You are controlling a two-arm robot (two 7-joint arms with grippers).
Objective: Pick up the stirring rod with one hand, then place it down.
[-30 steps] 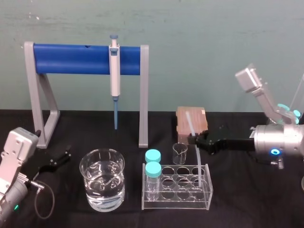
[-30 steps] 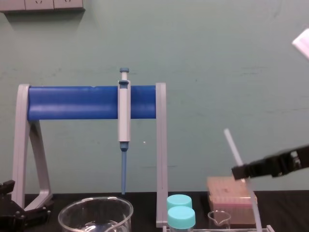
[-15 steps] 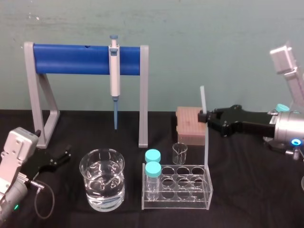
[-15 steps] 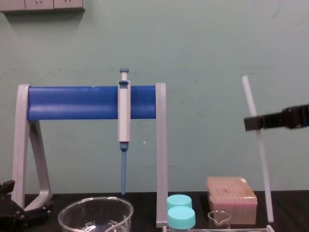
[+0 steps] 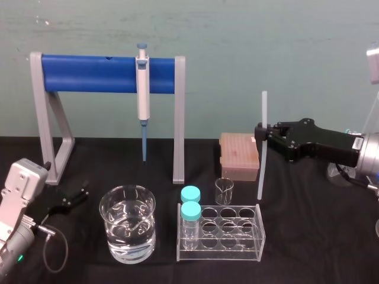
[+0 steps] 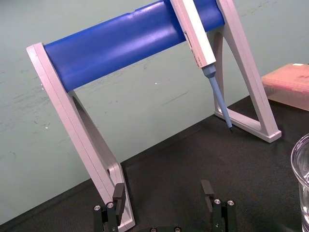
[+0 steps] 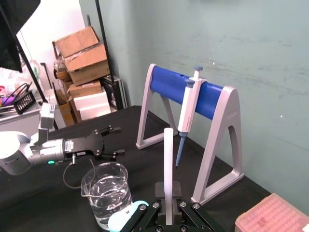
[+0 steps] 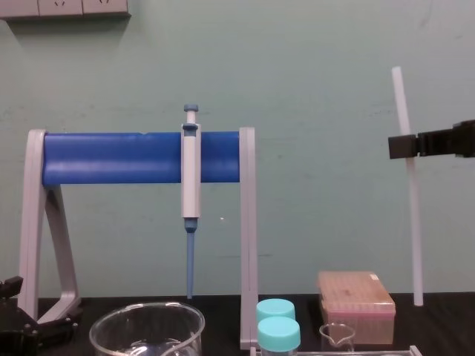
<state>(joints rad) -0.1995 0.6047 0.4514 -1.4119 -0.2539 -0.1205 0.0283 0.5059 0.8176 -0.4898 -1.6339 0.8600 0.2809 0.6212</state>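
My right pincer (image 5: 260, 131) is on the right side of the scene, raised above the worktop (image 5: 308, 236). It is pinching the stirring rod (image 5: 261, 165) a little above the rod's middle. The rod stands almost upright, with only a slight lean. Its upper end is high in front of the green wall. Its lower end hangs near the far right corner of the tube rack (image 5: 220, 234), to the right of the small beaker (image 5: 224, 190), and it touches nothing that I can see. The pink tip box (image 5: 238, 155) is just to the left of the rod, a little farther back.

My left pincer (image 5: 71, 200) rests low on the left, near the foot of the blue stand (image 5: 100, 74). Its fingers are spread and hold nothing.

The grey pipette (image 5: 143, 83) hangs on the stand with its blue tip pointing down. The large beaker (image 5: 127, 231) with water stands near the front, left of the rack. Two vials (image 5: 190, 194) with teal caps stand in the left holes of the rack.
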